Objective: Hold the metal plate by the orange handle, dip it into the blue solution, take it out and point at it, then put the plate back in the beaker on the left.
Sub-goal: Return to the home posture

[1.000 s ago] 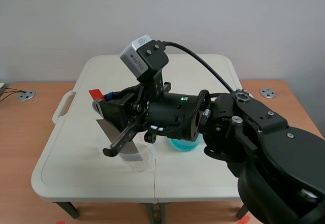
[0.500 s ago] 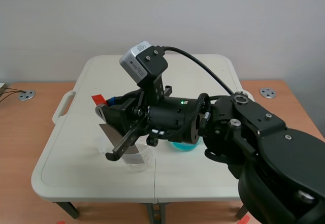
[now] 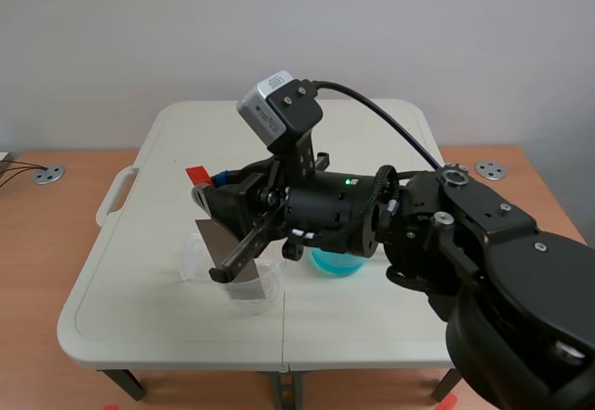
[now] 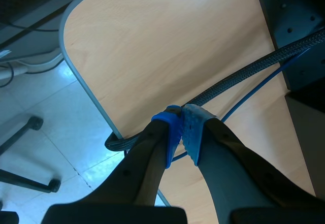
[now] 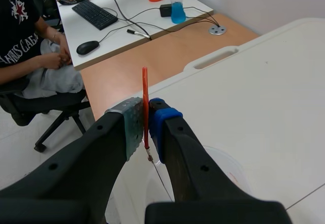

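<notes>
Right hand [image 5: 146, 120] clamps orange handle [image 5: 144, 89]; metal plate [image 3: 216, 238] hangs below.
Its tip sits in clear beaker [image 3: 191, 261], blue solution [image 3: 335, 266] back under the wrist.

The bulky black arm [image 3: 483, 252] at the frame's right has rounded joints with silver screws [image 3: 454, 177], a green light [image 3: 348, 182] on its wrist, a grey camera box [image 3: 272, 103] trailing a thick black cable [image 3: 381, 117], and thick fingers [image 5: 96, 148] tipped with dotted grey and blue pads [image 5: 133, 125]
</notes>
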